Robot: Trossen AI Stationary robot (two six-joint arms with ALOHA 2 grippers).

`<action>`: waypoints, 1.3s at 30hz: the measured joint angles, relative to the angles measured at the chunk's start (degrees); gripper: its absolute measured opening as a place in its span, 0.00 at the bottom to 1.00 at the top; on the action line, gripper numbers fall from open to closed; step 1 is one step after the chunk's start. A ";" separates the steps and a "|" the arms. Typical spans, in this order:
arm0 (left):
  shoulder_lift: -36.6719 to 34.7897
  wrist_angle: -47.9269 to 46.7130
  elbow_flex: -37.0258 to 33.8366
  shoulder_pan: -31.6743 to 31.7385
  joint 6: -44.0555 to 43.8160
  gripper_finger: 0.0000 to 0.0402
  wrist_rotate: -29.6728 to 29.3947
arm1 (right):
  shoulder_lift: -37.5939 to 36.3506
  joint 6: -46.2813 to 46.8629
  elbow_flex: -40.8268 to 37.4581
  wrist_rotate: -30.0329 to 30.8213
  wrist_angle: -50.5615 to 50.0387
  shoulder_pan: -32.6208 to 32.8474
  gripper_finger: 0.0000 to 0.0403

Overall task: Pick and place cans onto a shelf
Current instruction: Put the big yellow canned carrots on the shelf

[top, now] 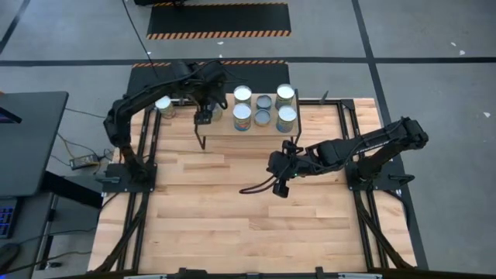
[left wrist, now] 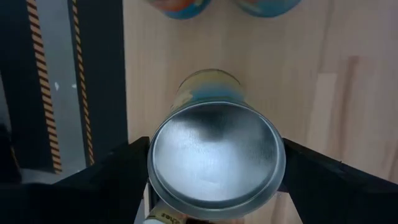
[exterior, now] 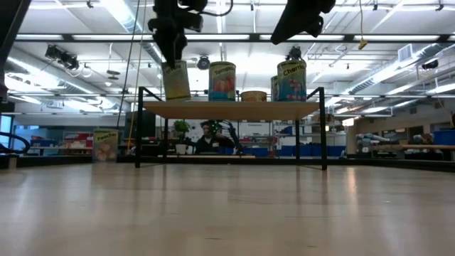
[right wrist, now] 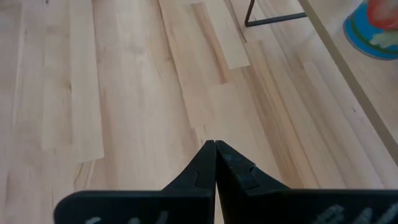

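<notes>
The shelf (top: 232,132) stands at the table's far middle. On it stand several cans: silver-topped ones (top: 242,94) (top: 287,116) and two with blue-grey tops (top: 264,101). My left gripper (top: 204,116) is over the shelf's left end, shut on a can (left wrist: 214,155) with a silver top; this can also shows in the low view (exterior: 175,80). Another silver-topped can (top: 163,106) stands on its base left of the shelf. My right gripper (top: 280,184) is shut and empty above the table's middle, near side of the shelf. My left gripper pinches the can's upper wall just under the top rim (left wrist: 151,167) between its two fingers (left wrist: 118,177), one on each side. The fingers come from above, pointing down. The can hangs tilted, its base (exterior: 178,98) close over the shelf board; whether it touches, I cannot tell.
The shelf's black wire legs (exterior: 138,128) stand on the plank table. The shelf's right half is crowded with cans (exterior: 291,80); its left end holds none besides the held one. Bare planks (right wrist: 124,93) lie under my right gripper. A person shows far behind the shelf (exterior: 207,139).
</notes>
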 joint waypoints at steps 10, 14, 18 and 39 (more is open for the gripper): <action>2.01 2.82 -0.30 0.00 -0.55 0.82 -1.04 | 0.00 0.00 0.00 0.00 0.02 1.75 0.02; 2.07 3.16 -0.30 -0.49 -3.16 0.84 -2.46 | 0.00 0.00 0.00 0.00 0.02 2.19 0.02; 2.11 2.95 -0.32 -2.01 -3.04 0.87 -6.65 | 0.00 0.00 0.00 0.02 0.02 2.19 0.02; 2.07 4.36 -0.32 -3.63 -1.17 0.88 -11.58 | 0.00 -0.53 0.00 0.07 -0.02 2.19 0.02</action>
